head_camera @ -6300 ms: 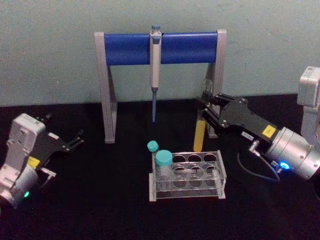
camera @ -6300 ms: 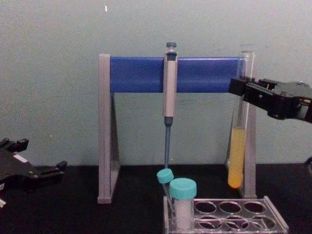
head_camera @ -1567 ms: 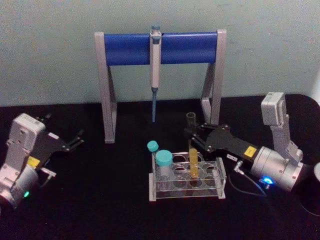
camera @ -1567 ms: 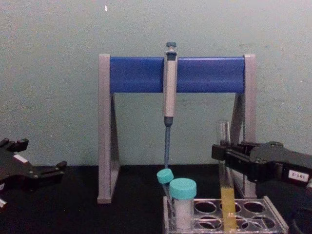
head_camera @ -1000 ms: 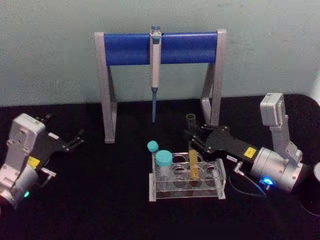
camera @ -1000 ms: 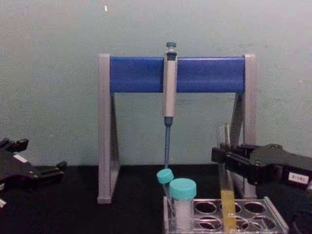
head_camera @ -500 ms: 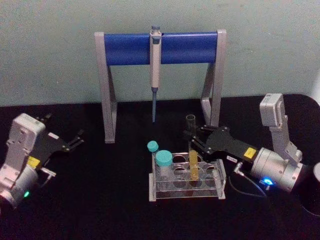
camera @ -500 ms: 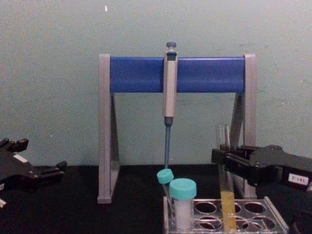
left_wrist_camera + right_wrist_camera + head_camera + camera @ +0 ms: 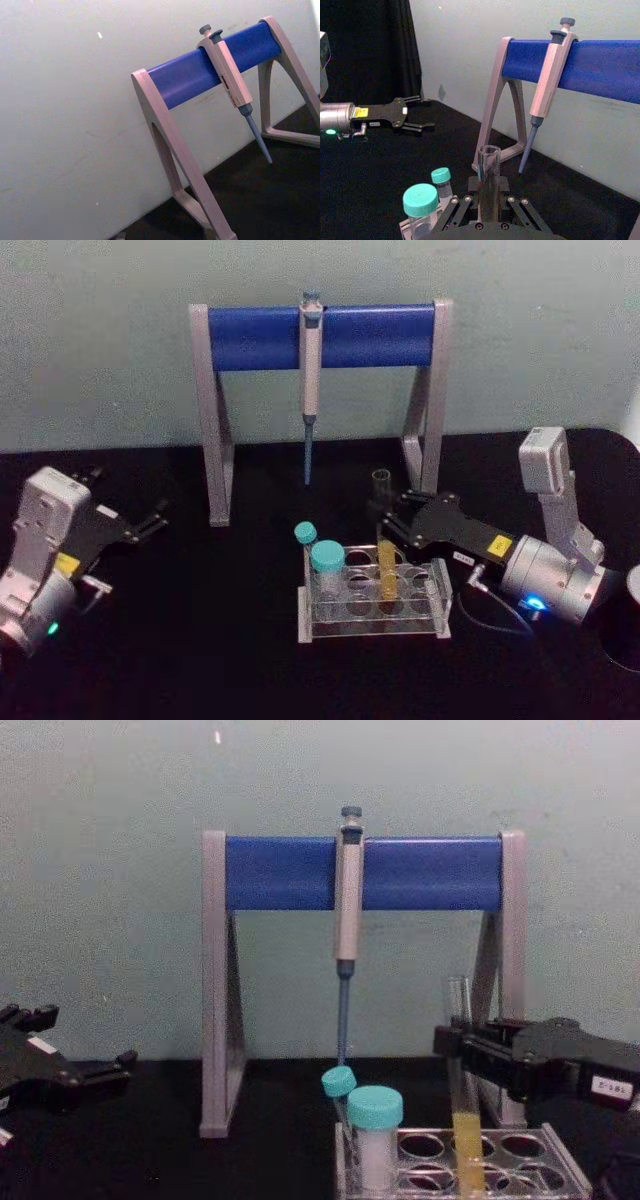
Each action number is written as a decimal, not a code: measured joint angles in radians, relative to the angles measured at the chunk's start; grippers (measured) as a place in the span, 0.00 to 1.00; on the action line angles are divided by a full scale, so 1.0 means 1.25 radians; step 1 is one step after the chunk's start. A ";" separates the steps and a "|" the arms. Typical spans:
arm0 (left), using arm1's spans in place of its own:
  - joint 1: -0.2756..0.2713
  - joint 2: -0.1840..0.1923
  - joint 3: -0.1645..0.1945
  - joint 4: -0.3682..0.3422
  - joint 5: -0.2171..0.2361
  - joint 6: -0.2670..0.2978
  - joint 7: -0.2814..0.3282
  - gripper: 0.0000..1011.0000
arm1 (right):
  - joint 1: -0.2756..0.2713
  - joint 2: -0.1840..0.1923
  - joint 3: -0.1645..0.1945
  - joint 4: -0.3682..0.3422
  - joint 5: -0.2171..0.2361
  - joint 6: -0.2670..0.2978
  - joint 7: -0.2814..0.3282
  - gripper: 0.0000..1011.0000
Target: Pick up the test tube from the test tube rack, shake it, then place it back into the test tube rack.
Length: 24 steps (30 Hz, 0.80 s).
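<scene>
Right gripper (image 9: 384,521) clamped on test tube (image 9: 386,572) upper part; tube upright, bottom seated in test tube rack (image 9: 370,630) middle column. Axis vertical, so I'd release and retreat rightwards. Left gripper (image 9: 150,522) parked left, spread open.

The slender, capless test tube (image 9: 386,570) stands upright in a hole near the middle of the low clear test tube rack (image 9: 441,592), with yellow liquid in its lower part.
</scene>
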 joint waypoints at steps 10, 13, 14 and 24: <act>0.000 0.000 0.000 0.000 0.000 0.000 0.000 0.99 | -0.001 0.000 0.001 0.000 0.000 0.000 0.000 0.22; 0.000 0.000 0.000 0.000 0.000 0.000 0.000 0.99 | -0.001 0.000 0.001 0.000 0.000 0.000 0.000 0.22; 0.000 0.000 0.000 0.000 0.000 0.000 0.000 0.99 | -0.001 0.000 0.001 0.000 0.000 0.000 0.000 0.22; 0.000 0.000 0.000 0.000 0.000 0.000 0.000 0.99 | -0.001 0.000 0.001 0.000 0.000 0.000 0.000 0.46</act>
